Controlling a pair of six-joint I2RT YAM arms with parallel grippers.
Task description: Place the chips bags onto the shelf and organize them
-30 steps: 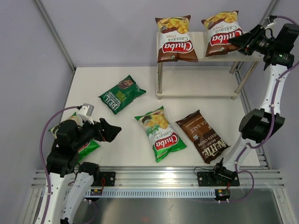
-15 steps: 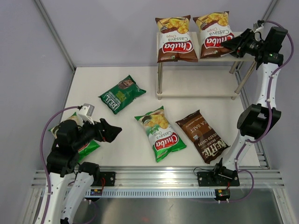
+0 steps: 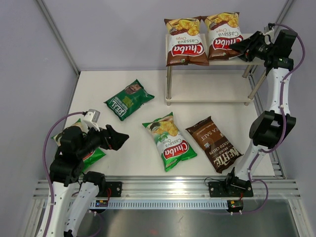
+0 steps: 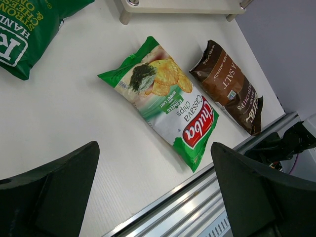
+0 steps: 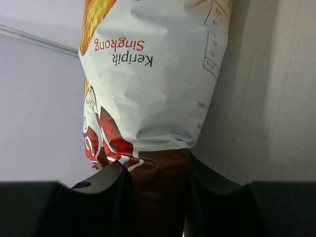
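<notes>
The right jaws clamped a brown Chuba bag (image 3: 223, 30) atop the shelf (image 3: 207, 93); the left jaws stood wide apart.

Left tool (image 4: 154, 148): you see its two dark fingers (image 4: 54, 192) spread wide at the bottom corners, above the table (image 4: 64, 113).
Light-green bag (image 4: 165, 101): lies flat at centre, its red "Chuba" logo toward the metal rail (image 4: 197, 205).
Dark-brown bag (image 4: 227, 86): flat, just beside the light-green bag, on your view's right.
Dark-green bag (image 4: 29, 29): top-left corner, cut off by the frame.
Shelf (image 4: 177, 5): only its lower board edge and feet show.
</notes>
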